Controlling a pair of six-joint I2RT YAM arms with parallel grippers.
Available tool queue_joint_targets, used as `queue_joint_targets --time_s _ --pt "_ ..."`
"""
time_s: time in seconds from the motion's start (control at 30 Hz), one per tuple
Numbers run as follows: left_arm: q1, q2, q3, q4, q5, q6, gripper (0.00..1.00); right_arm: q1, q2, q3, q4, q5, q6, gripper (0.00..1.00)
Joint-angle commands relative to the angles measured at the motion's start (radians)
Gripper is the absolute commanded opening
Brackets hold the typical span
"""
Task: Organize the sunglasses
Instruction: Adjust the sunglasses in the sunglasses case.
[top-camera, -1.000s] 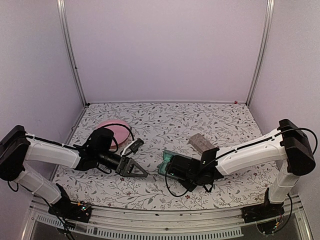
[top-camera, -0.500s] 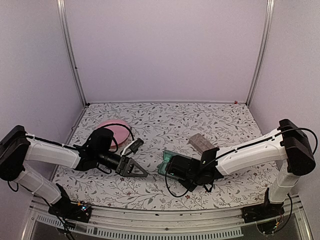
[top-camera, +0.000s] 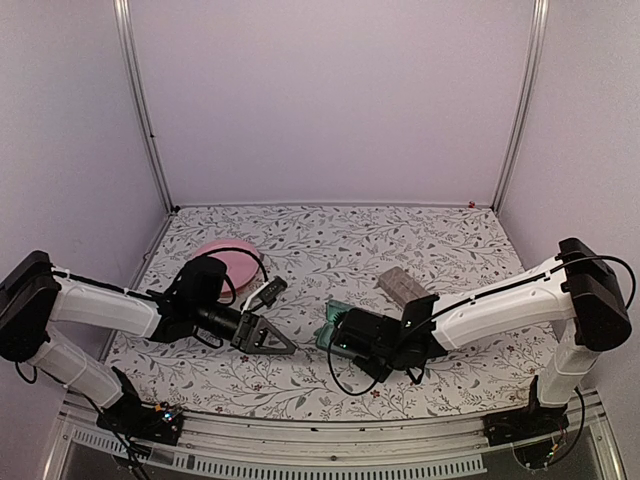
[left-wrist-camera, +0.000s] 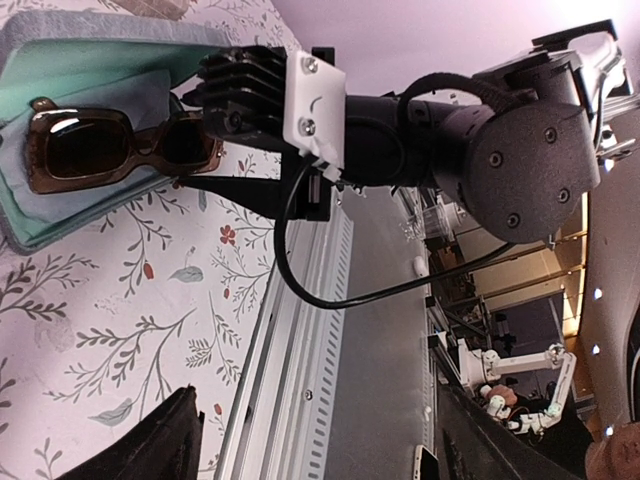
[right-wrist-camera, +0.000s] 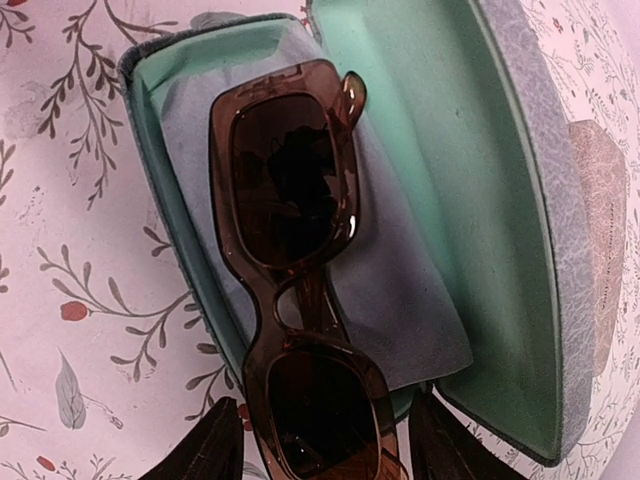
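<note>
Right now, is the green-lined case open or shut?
Open: the case has its lid swung back, green lining showing, brown sunglasses lying inside.

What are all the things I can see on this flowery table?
chunky translucent-framed sunglasses: one, brown with dark lenses, lying on the cloth in the open case.
open oblong hard case: one, blue-grey outside, mint-green inside, near the table's middle.
soft lens cloth: one, grey-blue, inside the open case, under the sunglasses.
shut oblong case: one, grey-brown, just behind the open case.
round flat object: one, pink, left side, behind the left arm; I cannot tell what it is.
flower-printed tablecloth: one, white with sprigs, covering the table.
left gripper: one, black, jaws wide apart, facing the open case.
right gripper: one, black, fingers either side of the sunglasses.
</note>
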Motion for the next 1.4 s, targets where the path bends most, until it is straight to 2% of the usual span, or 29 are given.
queue_joint_targets --time_s 0.0,0.37,0.73,1.0,1.37 --pt "0.009 0.015 -0.011 0.022 0.011 -0.003 0.81 -0.004 -0.058 0.014 0.02 0.014 -0.004 0.59" --pt "0.009 0.026 -0.006 0.028 0.014 -0.003 0.81 -0.008 -0.066 0.003 -0.029 0.018 0.008 0.58" --pt "0.009 0.029 0.002 0.035 0.015 -0.007 0.81 -0.028 -0.288 -0.14 -0.015 -0.129 0.17 0.57" --pt "0.006 0.037 0.005 0.043 0.018 -0.011 0.81 -0.105 -0.39 -0.256 0.071 -0.258 0.304 0.45" --pt "0.005 0.03 -0.006 0.051 0.015 -0.014 0.81 -0.17 -0.392 -0.341 0.227 -0.354 0.355 0.36"
